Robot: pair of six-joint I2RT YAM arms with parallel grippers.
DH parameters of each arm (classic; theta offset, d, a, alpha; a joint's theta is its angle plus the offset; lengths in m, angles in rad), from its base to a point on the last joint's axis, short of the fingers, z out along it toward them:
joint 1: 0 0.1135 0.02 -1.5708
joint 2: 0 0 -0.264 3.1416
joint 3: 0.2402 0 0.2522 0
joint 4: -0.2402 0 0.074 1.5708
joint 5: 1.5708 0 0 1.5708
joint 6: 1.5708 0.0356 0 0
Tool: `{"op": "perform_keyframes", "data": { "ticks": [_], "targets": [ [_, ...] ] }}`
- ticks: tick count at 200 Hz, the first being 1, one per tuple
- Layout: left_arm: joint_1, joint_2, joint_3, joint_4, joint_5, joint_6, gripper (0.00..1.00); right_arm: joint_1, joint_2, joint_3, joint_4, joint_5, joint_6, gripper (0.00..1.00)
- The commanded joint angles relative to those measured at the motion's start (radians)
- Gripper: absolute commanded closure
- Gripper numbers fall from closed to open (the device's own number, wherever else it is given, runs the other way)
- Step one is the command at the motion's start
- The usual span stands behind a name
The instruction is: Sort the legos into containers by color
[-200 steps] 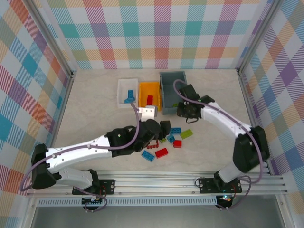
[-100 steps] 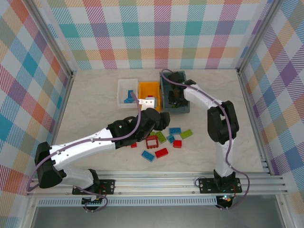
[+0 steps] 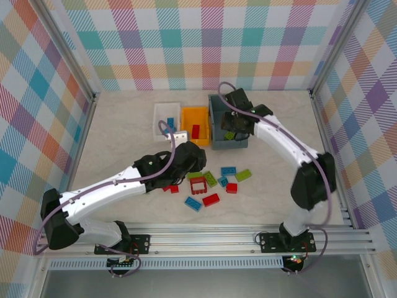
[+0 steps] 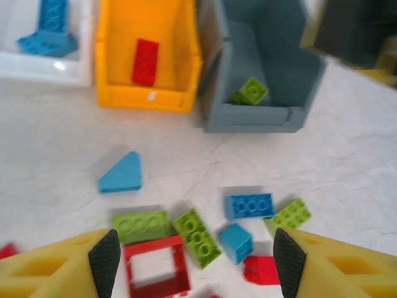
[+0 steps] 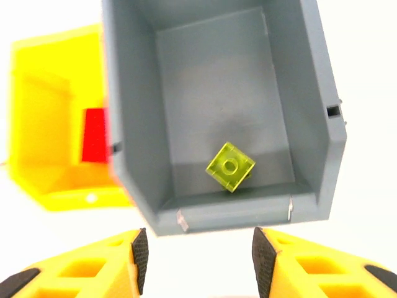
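Three containers are lined up at the far side of the counter [image 3: 118, 130]: the white bin [image 3: 162, 112], with the orange bin [image 3: 188, 118] at its 3 o'clock and the grey bin [image 5: 130, 124] beyond that. In the white bin blue bricks [image 4: 49, 34] are seen, in the orange a red brick [image 4: 145, 61], in the grey a lime brick [image 5: 230, 166]. The loose legos [image 3: 211, 199], among them the red frame [image 4: 155, 270], are scattered at 6 o'clock of the bins. The left gripper [image 4: 195, 264] is held open above them, nothing between its jaws. The right gripper [image 5: 200, 251] is poised over the grey bin's near edge, jaws apart and empty.
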Motion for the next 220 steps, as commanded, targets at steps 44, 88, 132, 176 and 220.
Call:
{"op": "perform_keyframes", "data": {
  "ticks": [44,88,132,176,220],
  "targets": [
    [0.077,-0.086,-0.203,-0.062,0.189,-0.192,0.44,0.239,-0.533,-0.564,0.255,-0.105,-0.088,0.51],
    [0.078,0.125,-0.227,0.117,0.335,-0.125,0.50,0.350,-0.722,-0.837,0.333,-0.292,0.015,0.49],
    [0.078,0.302,-0.188,0.113,0.306,-0.122,0.59,0.382,-0.792,-0.885,0.301,-0.270,0.068,0.49],
    [0.078,0.381,-0.193,0.163,0.288,-0.116,0.71,0.383,-0.767,-0.867,0.310,-0.281,0.060,0.50],
    [0.077,0.377,-0.164,0.125,0.264,-0.116,0.99,0.384,-0.753,-0.855,0.326,-0.284,0.077,0.50]
  ]
}}
